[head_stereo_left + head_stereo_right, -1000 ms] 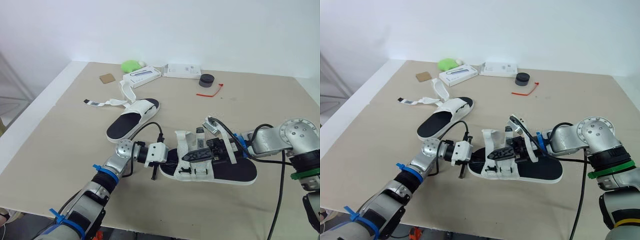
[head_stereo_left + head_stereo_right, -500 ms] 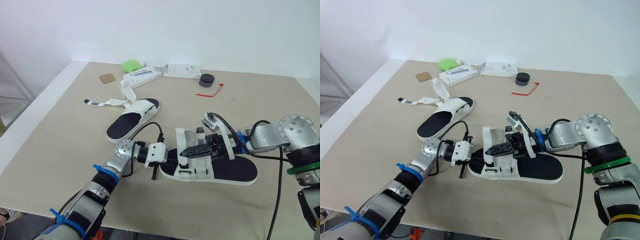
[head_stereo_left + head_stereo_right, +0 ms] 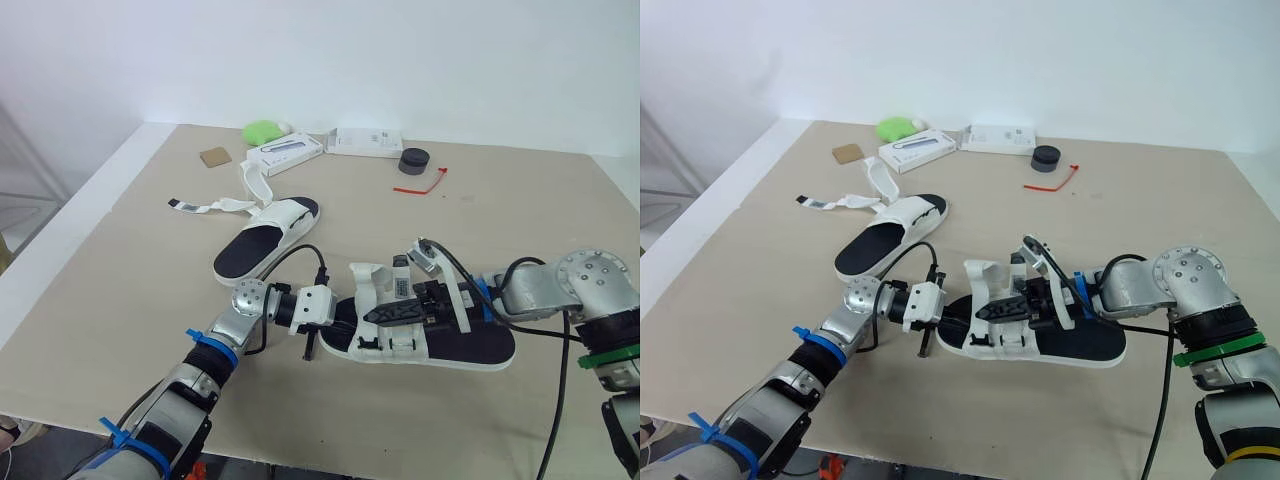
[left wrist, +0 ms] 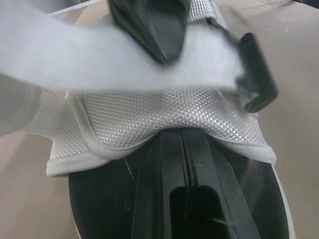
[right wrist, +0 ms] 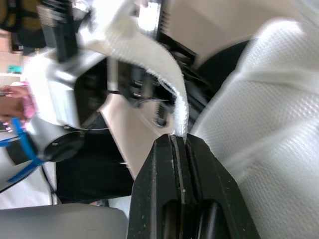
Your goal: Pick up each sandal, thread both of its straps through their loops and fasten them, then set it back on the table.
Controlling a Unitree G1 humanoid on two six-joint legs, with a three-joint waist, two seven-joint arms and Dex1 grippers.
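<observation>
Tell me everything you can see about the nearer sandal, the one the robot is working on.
The near sandal lies flat on the table: white sole, black footbed, white woven upper with black loops. The right gripper is shut on one strap; the left gripper, fingers closed, rests on the footbed at its other end.

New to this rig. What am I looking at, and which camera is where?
This is a two-armed humanoid robot. The two wide pictures come from cameras on its head, looking down. The two close-ups come from a camera on each wrist, looking along its gripper. Two white sandals lie on the table: the far sandal, straps loose, and the near sandal between the arms. The right gripper is shut on a strap of the near sandal; the left gripper is shut at that sandal's left end. Behind them: white boxes, a green object, a red tie.
</observation>
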